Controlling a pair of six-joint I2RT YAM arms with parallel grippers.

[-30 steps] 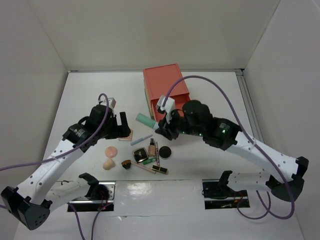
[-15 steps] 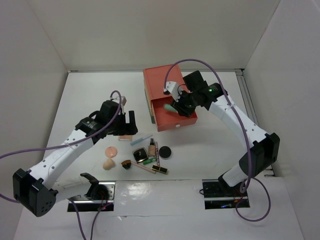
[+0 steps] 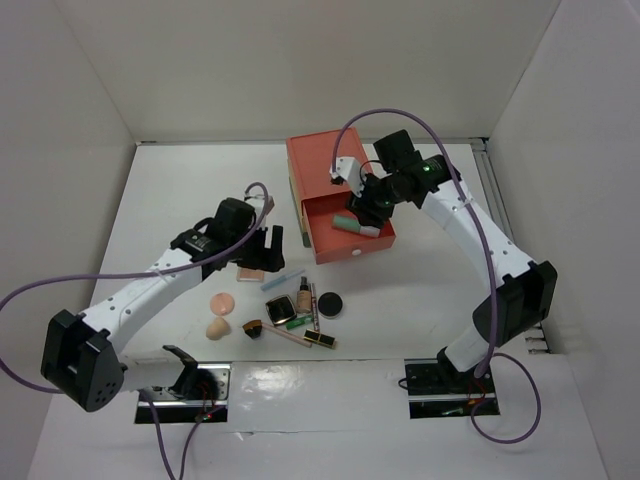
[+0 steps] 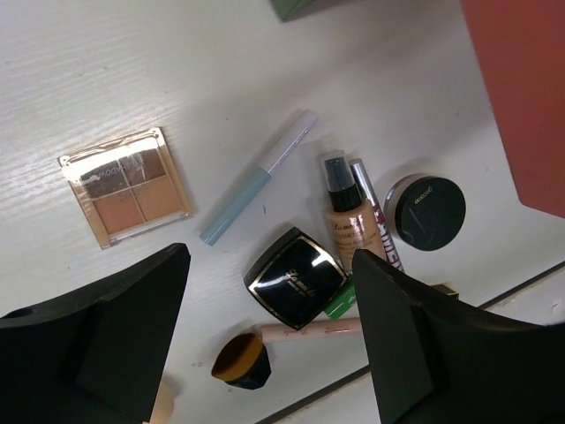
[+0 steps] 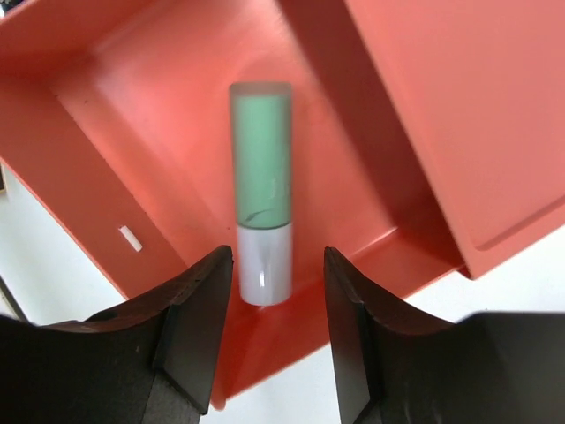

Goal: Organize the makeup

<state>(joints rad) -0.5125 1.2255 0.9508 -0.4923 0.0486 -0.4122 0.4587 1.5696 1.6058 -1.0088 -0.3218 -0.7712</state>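
Observation:
The mint tube (image 5: 261,168) with its white cap lies in the pulled-out orange drawer (image 5: 79,168); it also shows in the top view (image 3: 355,225). My right gripper (image 5: 274,256) hangs open just above the cap, not touching it. My left gripper (image 4: 271,258) is open and empty above the makeup on the table: pink palette (image 4: 125,186), blue pencil (image 4: 256,179), square black compact (image 4: 296,278), foundation bottle (image 4: 349,216), red gloss stick (image 4: 375,216), round black compact (image 4: 425,212) and brush (image 4: 240,360). The peach puff (image 3: 222,301) and sponge (image 3: 217,327) lie to the left.
The orange drawer box (image 3: 322,165) stands at the back centre, with its drawer (image 3: 372,247) pulled out toward me. White walls close in the table on the left, back and right. A dark seam runs along the near table edge (image 3: 330,362).
My right gripper lifted the mint tube off the table, carried it over the open drawer and let it go there. My left arm moved right, past the palette.

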